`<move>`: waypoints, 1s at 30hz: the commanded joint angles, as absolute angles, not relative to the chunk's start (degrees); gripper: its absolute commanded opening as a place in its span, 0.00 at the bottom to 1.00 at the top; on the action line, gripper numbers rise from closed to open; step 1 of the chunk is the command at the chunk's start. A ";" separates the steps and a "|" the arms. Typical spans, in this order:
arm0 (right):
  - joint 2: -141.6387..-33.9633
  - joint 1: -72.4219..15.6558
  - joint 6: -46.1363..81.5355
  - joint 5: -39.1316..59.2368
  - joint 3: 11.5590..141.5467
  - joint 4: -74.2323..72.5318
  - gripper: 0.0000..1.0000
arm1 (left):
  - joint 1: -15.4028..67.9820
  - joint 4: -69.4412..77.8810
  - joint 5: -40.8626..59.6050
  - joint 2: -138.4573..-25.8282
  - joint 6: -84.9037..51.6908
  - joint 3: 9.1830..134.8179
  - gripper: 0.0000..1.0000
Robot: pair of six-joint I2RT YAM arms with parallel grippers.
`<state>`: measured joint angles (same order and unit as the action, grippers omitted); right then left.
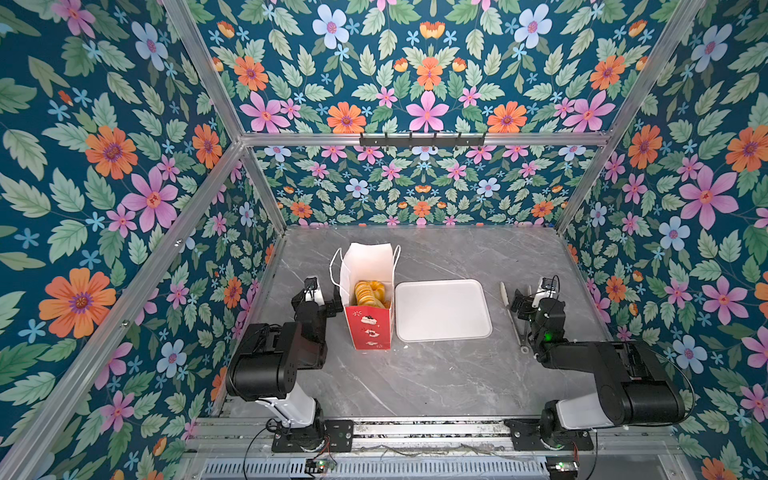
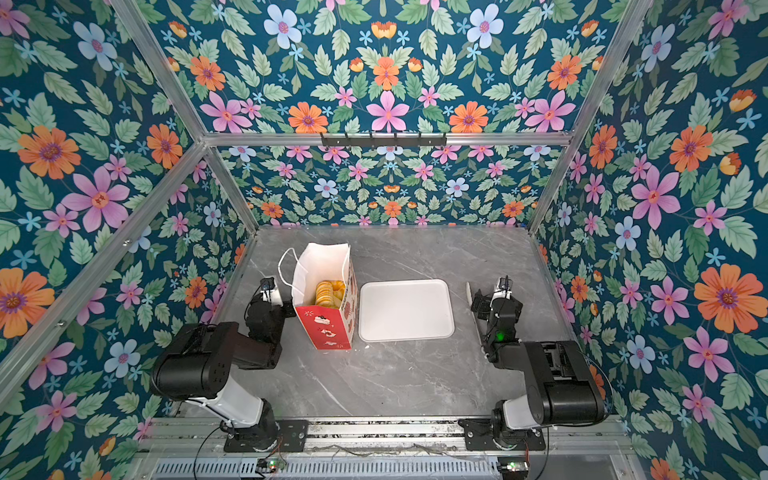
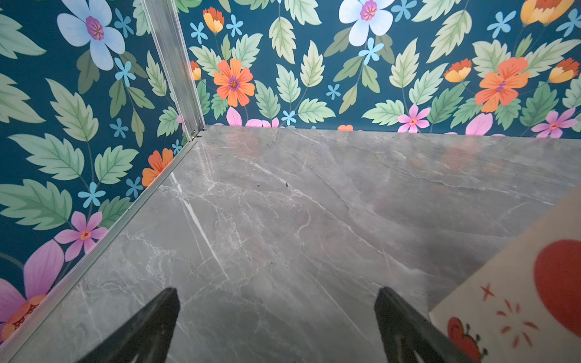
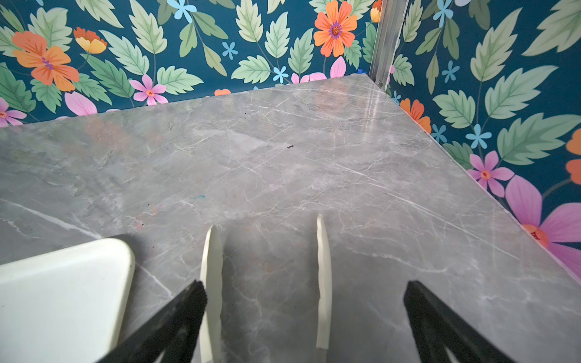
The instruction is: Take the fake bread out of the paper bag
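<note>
Nothing's out yet tbh. Paper bag (image 1: 370,328) stands upright a bit left of the worktop's (image 1: 415,374) middle, w/ fake bread (image 1: 368,294) visible down inside it. White tray (image 1: 442,309) just beside the bag is bare. Left gripper (image 3: 276,295) sits right by the bag's side, jaws wide apart, holding nothing. Right gripper (image 4: 305,283) near the right edge is spread too, tongs (image 4: 212,267) lying between its jaws, not clamped afaict. Basically the whole job's left.

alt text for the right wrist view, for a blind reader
The right gripper hangs open over a grey marble table, with the two cream tips of the tongs between its black jaws, apparently not gripped. A corner of a white tray lies beside the tongs, and blue floral wallpaper backs the table.
</note>
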<state>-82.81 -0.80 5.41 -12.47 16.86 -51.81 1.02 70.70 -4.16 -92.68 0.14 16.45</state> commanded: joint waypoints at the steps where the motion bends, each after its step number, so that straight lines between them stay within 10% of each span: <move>1: -82.62 -0.79 4.92 -12.56 17.20 -52.36 0.99 | 1.05 71.46 -3.76 -92.60 0.35 16.52 1.00; 14: -82.62 -0.80 4.92 -12.63 17.22 -52.23 0.99 | 0.99 69.51 -5.22 -91.51 0.16 17.20 1.00; 22: -76.36 -2.82 3.74 -16.93 18.68 -44.79 0.99 | 1.03 61.86 -11.23 -71.73 -3.01 14.39 1.00; 30: -54.42 -8.33 10.48 -14.21 26.80 -13.59 0.99 | 1.08 13.18 -14.91 -47.45 -24.87 32.57 0.95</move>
